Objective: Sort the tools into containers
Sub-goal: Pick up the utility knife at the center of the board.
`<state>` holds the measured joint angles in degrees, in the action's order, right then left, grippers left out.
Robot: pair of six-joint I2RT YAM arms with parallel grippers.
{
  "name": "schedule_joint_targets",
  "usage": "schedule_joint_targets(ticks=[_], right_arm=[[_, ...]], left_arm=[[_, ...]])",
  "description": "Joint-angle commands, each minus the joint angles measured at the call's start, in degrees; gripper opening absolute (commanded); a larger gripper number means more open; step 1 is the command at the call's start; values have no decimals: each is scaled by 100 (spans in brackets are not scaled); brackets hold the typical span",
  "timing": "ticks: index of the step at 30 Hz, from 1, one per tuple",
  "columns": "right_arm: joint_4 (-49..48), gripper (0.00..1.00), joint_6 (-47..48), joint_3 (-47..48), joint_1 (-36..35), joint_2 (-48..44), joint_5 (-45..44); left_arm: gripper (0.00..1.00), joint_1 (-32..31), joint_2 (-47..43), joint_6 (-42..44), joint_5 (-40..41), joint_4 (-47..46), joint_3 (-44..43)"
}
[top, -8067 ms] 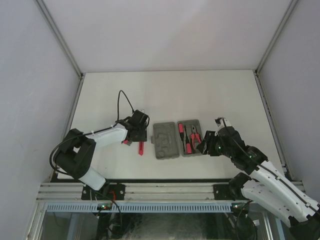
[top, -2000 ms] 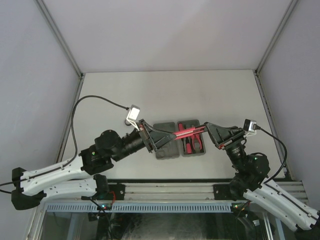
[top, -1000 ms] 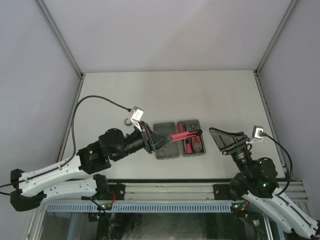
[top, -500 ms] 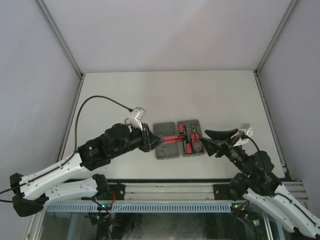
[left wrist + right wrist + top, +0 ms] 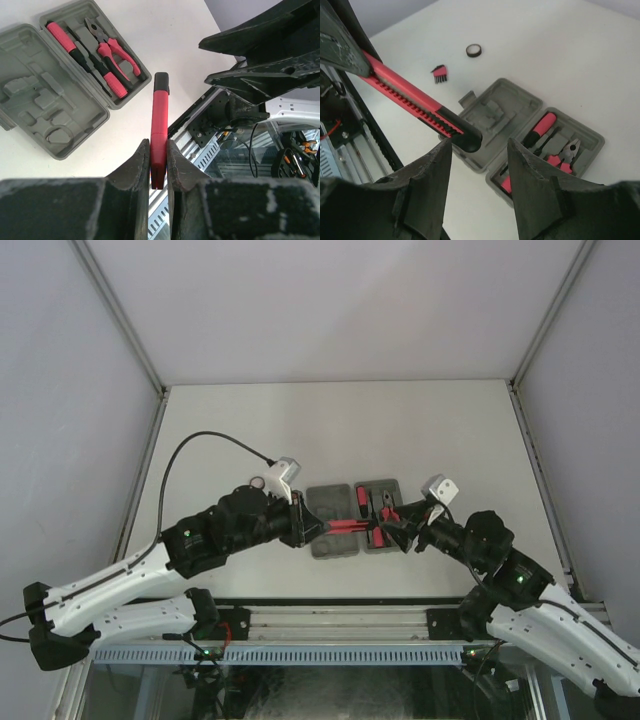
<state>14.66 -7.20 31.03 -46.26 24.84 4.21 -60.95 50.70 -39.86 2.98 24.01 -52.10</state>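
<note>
Bright, even, diffuse light throughout; the source is judged to be overhead. The bench (image 5: 400, 420) is rendered near-white and slightly washed out. Only faint, soft shadows are seen beneath the arms in the top view, which is sharp across the frame. In both wrist views the near fingers (image 5: 132, 172) are rendered dark, blurred and grainy, and stretched by the wide lens at the lower edge. The red cutter (image 5: 160, 120) and grey trays (image 5: 30, 105) beyond are held in focus.
</note>
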Motion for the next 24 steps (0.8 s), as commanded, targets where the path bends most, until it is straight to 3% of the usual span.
schedule_joint_targets(ticks=[1, 7, 15, 24], right_arm=[[80, 47, 417, 132, -82, 134, 192], [-19, 51, 1433, 132, -561, 218, 55], [-380, 59, 2938, 136, -1687, 702, -936], [-883, 61, 3815, 132, -1887, 992, -1117]], left_arm=[[0, 35, -73, 110, -73, -322, -231], [0, 35, -287, 110, 256, -431, -61], [0, 36, -326, 328, 104, -533, -2], [0, 33, -221, 489, -53, -367, -70]])
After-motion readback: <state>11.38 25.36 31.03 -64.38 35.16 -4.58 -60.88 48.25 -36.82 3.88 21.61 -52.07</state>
